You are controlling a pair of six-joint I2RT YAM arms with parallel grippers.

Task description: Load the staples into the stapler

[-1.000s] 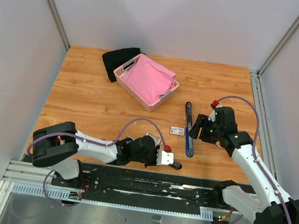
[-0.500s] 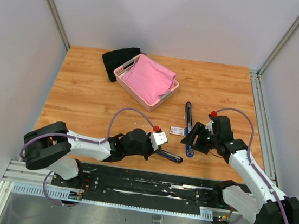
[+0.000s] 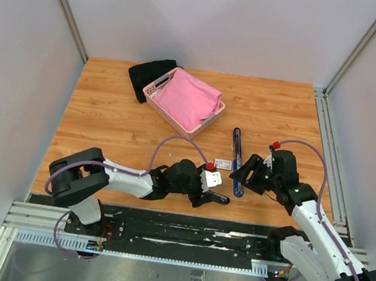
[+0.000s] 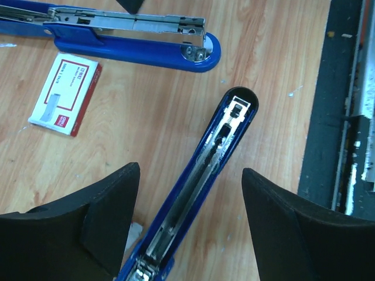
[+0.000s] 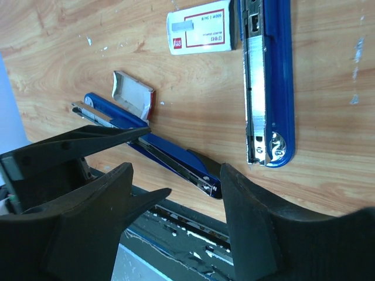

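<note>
A blue stapler part with an open metal channel lies on the wood between the wide-open jaws of my left gripper, which touch nothing. It shows in the top view by the table's front edge. A longer blue stapler lies opened out flat beyond it. The flat white carton of staples with red print sits beside that one. A small silvery-white piece with a red edge lies by the near stapler part; I cannot tell if it holds staples. My right gripper hovers open over the longer stapler.
A pink basket with pink cloth stands at the back, a black cloth behind it. The black base rail runs along the table's front edge, close to the near stapler part.
My left gripper has opened and let go of the blue stapler part, which now lies on the table. It also shifted slightly right. The right gripper stayed open near the stapler.
</note>
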